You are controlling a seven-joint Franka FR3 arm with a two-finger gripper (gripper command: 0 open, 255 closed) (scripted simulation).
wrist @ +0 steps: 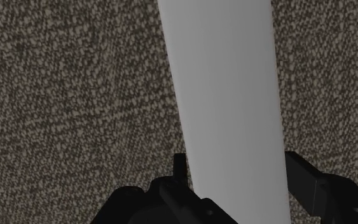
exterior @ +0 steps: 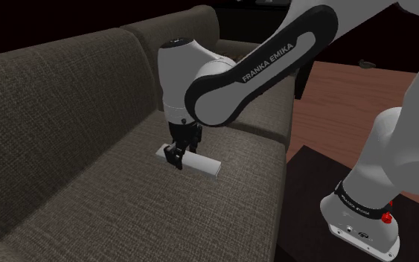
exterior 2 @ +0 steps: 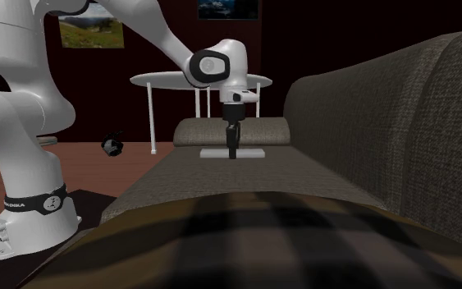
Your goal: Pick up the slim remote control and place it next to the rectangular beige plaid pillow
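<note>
**One pale remote [exterior: 204,164] is held by the black claw [exterior: 176,156] on a brown sofa [exterior: 66,112].**

In the shoulder view, from left to right, the sofa's tall back is seen first. Next the wide flat seat is seen, then the seat's front edge, and the red-brown floor [exterior: 349,89] is found past it. Bare seat is seen on every side of the remote. One remote, one claw, one sofa and one plaid pillow [exterior 2: 245,238] can be counted, and one round white table [exterior 2: 163,78] is seen behind them. The remote is laid flat on the seat and is pinched between the claw's two fingers, which are closed on its long sides. The pillow is kept well apart from the remote.
</note>
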